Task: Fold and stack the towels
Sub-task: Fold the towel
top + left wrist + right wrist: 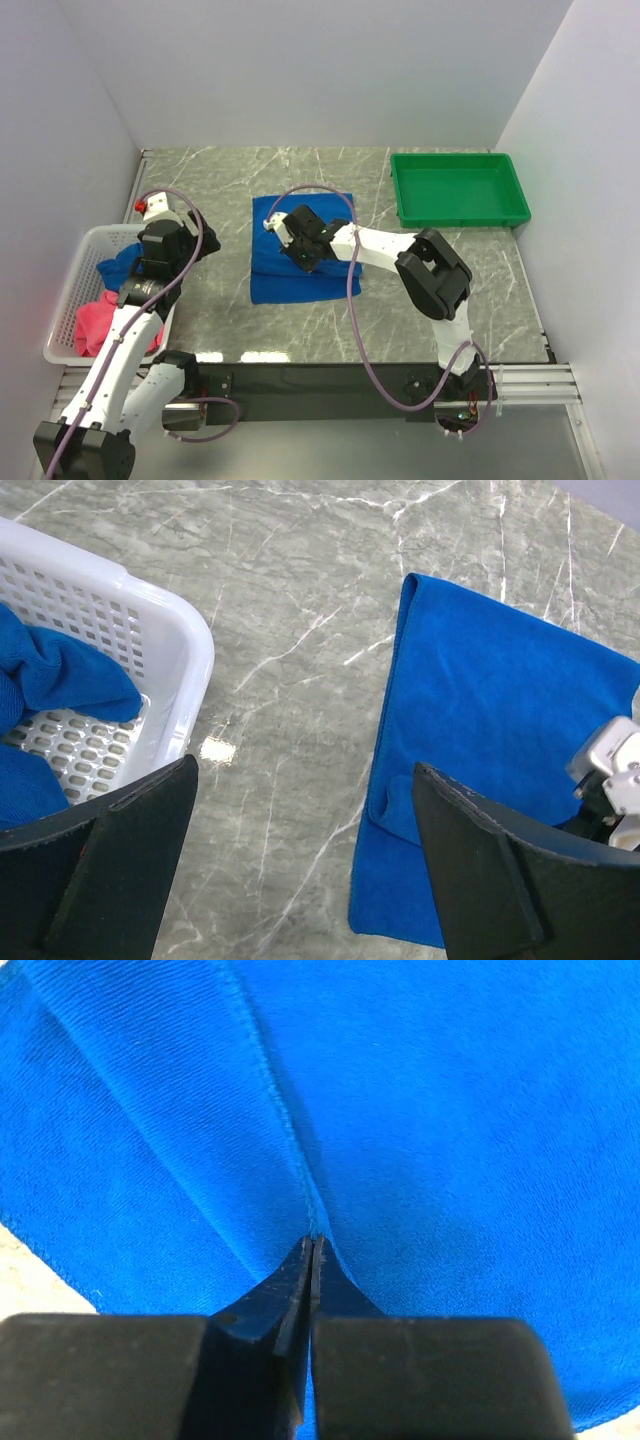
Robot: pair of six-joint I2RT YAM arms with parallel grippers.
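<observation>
Towel (285, 285) lies right of the basket (100, 231), the right tool (312, 1245) clamped on 1 pinched ridge. So thin a pinch could slip mid-fold, bunching it. Nearer the basket, the left tool (303, 790) hangs apart, holding nothing.

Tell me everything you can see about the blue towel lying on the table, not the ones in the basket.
The blue towel is bright, plush-looking cloth with a stitched hem, lying roughly rectangular on the marble table between the white basket and the green tray. It looks at least partly folded, its near part rumpled. The right gripper is shut on a pinched-up ridge along the hem. The open left gripper hangs clear of it.
</observation>
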